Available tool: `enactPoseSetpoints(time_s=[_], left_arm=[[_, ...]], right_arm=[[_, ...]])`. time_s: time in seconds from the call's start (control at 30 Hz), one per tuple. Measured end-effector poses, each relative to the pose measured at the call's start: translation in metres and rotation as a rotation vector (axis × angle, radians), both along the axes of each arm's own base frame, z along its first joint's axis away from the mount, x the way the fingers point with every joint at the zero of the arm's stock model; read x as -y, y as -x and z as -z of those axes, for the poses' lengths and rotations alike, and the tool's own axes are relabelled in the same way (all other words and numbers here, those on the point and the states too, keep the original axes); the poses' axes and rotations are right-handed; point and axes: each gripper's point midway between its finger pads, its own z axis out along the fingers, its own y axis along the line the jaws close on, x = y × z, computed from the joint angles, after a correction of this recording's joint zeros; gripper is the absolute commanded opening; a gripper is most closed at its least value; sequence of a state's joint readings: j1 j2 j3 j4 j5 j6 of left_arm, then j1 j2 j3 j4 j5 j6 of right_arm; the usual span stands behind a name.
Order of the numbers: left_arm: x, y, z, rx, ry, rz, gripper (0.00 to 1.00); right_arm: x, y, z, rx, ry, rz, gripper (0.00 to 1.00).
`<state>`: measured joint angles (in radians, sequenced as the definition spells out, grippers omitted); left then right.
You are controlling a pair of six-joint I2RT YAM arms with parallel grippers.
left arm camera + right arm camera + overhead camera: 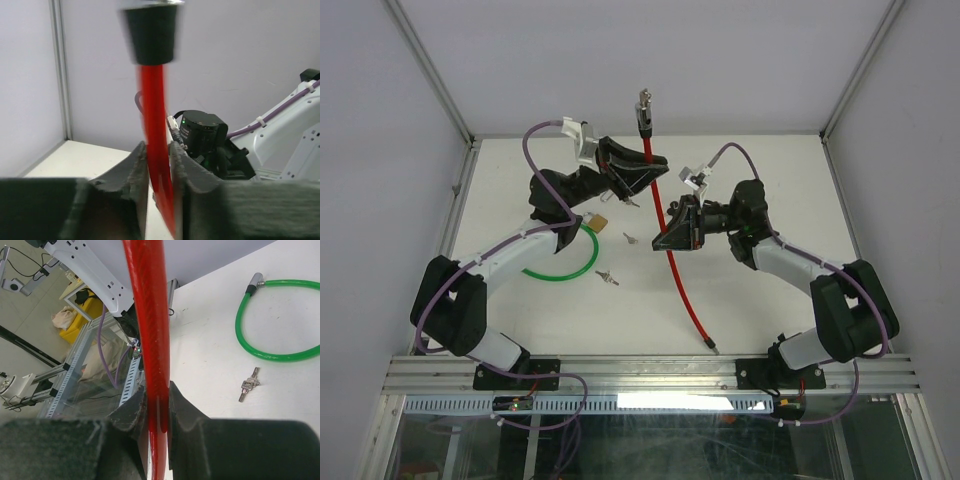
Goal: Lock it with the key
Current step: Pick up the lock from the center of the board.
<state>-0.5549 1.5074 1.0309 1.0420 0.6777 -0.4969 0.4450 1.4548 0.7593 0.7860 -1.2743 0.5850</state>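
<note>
Pale lilac-grey walls [620, 60] close in a white surface [780, 170] on the left, right and far sides.

Two arms reach from the near edge, the left arm [510, 260] and the right arm [800, 265]. Both meet at the middle of the surface.

Two cable locks are in view. The red cable lock [678, 285] is one long glossy red cord. Its small dark tip [710, 347] lies on the surface near the right arm's base. From there the cord rises toward the far wall. It ends high up in a black collar and a silver metal head [645, 105], which is blurred in the left wrist view.

The green cable lock [275, 358] lies curled on the surface at the left, under the left arm. One end shows a silver tip with a black collar. A small brass-coloured piece [600, 222] sits just beside it.

The right tool [156, 395] is clamped on the red cord low down, with a finger pressed to each side.

The left tool [157, 155] sits higher on the same cord, just below the black collar. Its fingers [137, 170] flank the cord closely. The blur makes it impossible to tell whether they grip it.

Two small metal items lie on the surface between the green loop and the red cord. One is a key bunch [248, 385]. The other is a smaller piece [629, 238] farther off, too small to identify.
</note>
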Motion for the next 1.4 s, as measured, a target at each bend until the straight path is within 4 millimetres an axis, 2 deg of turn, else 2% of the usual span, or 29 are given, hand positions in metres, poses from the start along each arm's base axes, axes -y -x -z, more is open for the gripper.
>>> enactPoseSetpoints(time_s=[0.03, 0.1, 0.13, 0.27, 0.33, 0.5, 0.63, 0.73, 0.87, 1.03, 1.27, 1.4], left_arm=[[0.0, 0.0, 0.0, -0.004, 0.001, 0.002, 0.0], [0.001, 0.0, 0.001, -0.011, 0.001, 0.008, 0.0], [0.001, 0.001, 0.001, -0.01, 0.002, 0.01, 0.0], [0.001, 0.0, 0.004, -0.015, -0.01, 0.007, 0.0], [0.001, -0.004, 0.008, -0.021, -0.026, -0.003, 0.0], [-0.012, -0.016, 0.013, -0.042, -0.052, -0.025, 0.0], [-0.024, -0.023, 0.016, -0.065, -0.065, -0.029, 0.0], [-0.03, -0.027, 0.012, -0.07, -0.066, -0.027, 0.0], [-0.033, -0.023, -0.007, -0.053, -0.05, 0.001, 0.0], [-0.034, -0.013, -0.039, -0.002, -0.018, 0.079, 0.0], [-0.029, -0.016, -0.048, -0.029, -0.002, 0.198, 0.0], [-0.023, -0.022, -0.043, -0.07, -0.003, 0.254, 0.0]], right_arm=[[0.0, 0.0, 0.0, 0.002, 0.0, 0.002, 0.0], [0.0, -0.001, 0.0, 0.004, 0.003, 0.011, 0.03], [0.0, -0.002, 0.001, 0.007, 0.006, 0.015, 0.11], [0.002, 0.0, 0.005, 0.026, 0.03, 0.021, 0.53], [0.005, 0.0, 0.003, 0.07, 0.043, 0.025, 0.66], [0.02, -0.007, -0.015, 0.246, 0.064, 0.065, 0.78], [0.038, -0.016, -0.036, 0.484, 0.088, 0.122, 0.87], [0.048, -0.012, -0.044, 0.679, 0.112, 0.139, 0.95], [0.06, -0.002, -0.043, 0.926, 0.147, 0.119, 0.99], [0.071, 0.003, -0.025, 1.125, 0.229, 0.013, 0.99], [0.079, 0.009, -0.006, 1.393, 0.299, -0.155, 0.97], [0.071, 0.016, 0.004, 1.54, 0.262, -0.257, 0.97]])
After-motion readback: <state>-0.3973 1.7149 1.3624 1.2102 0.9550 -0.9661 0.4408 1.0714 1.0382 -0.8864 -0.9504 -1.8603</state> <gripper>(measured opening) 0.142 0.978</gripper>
